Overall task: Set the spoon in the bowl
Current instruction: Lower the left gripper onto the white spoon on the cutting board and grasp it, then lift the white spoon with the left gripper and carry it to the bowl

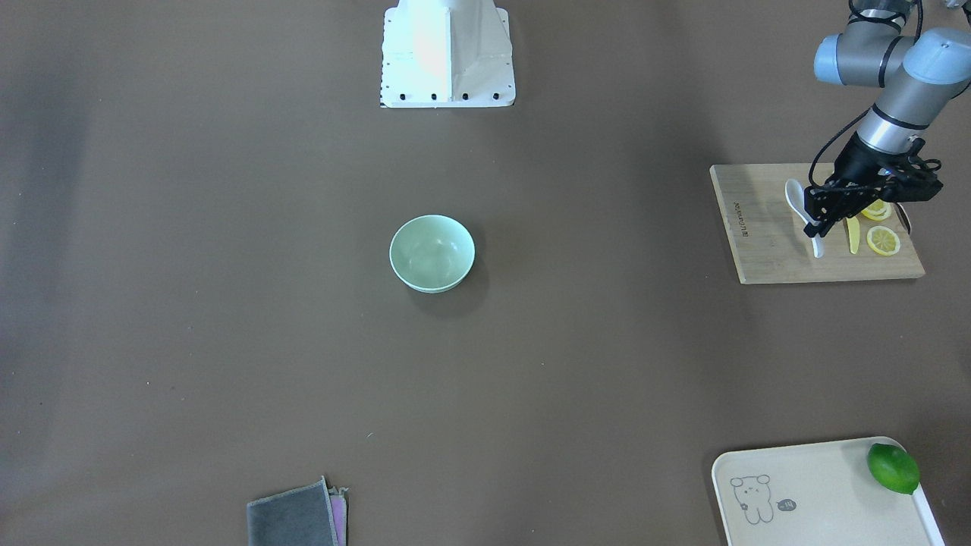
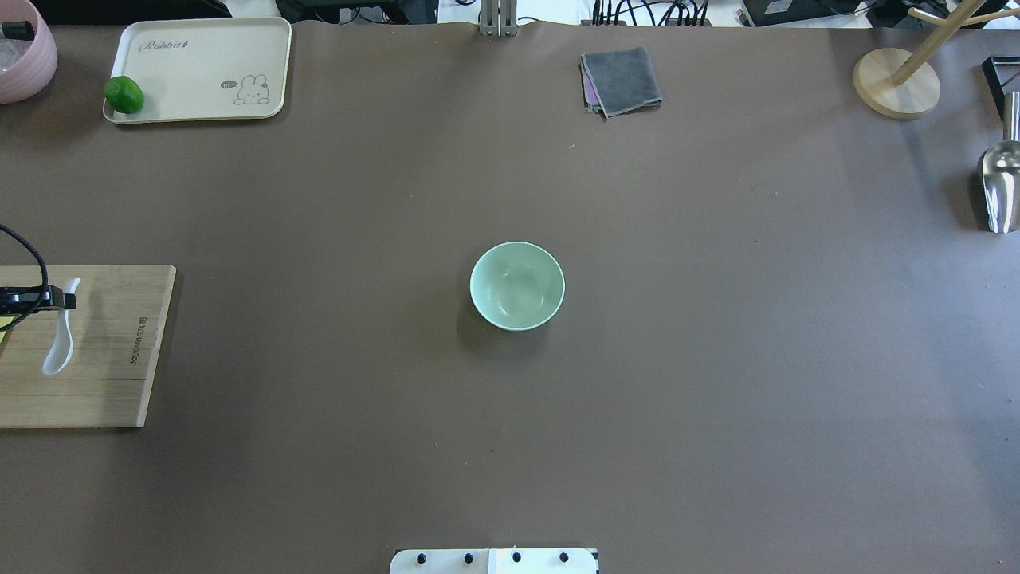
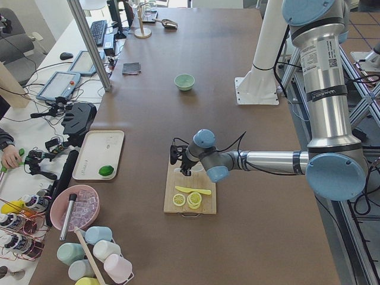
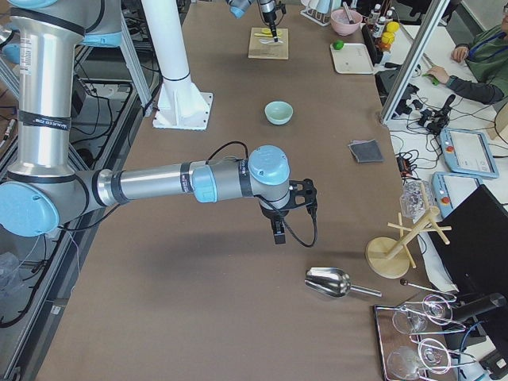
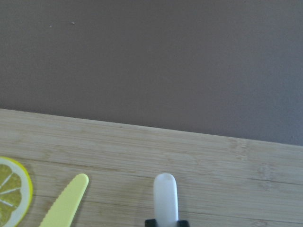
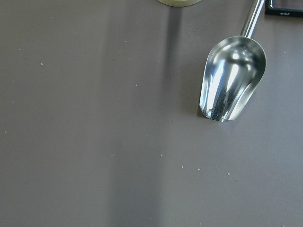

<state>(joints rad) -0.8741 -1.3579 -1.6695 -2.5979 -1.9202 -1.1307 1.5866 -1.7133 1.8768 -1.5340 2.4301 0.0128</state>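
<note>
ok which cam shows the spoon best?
Overhead exterior: nearly the whole spoon shows on the cutting board, scoop clear. Front-facing has the left pincer covering its middle; left wrist shows only the handle tip; in the side views it is too small to judge.

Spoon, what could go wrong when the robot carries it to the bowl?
1. The left fingers seem to pinch the glossy spoon only by its thin handle, so the scoop might swing or slip out.
2. The yellow knife and lemon slices lie right beside it on the cutting board; lifting could nudge them.
3. The bowl stands far off, mid-table; a long carry gives more chance of a drop or a miss.
</note>
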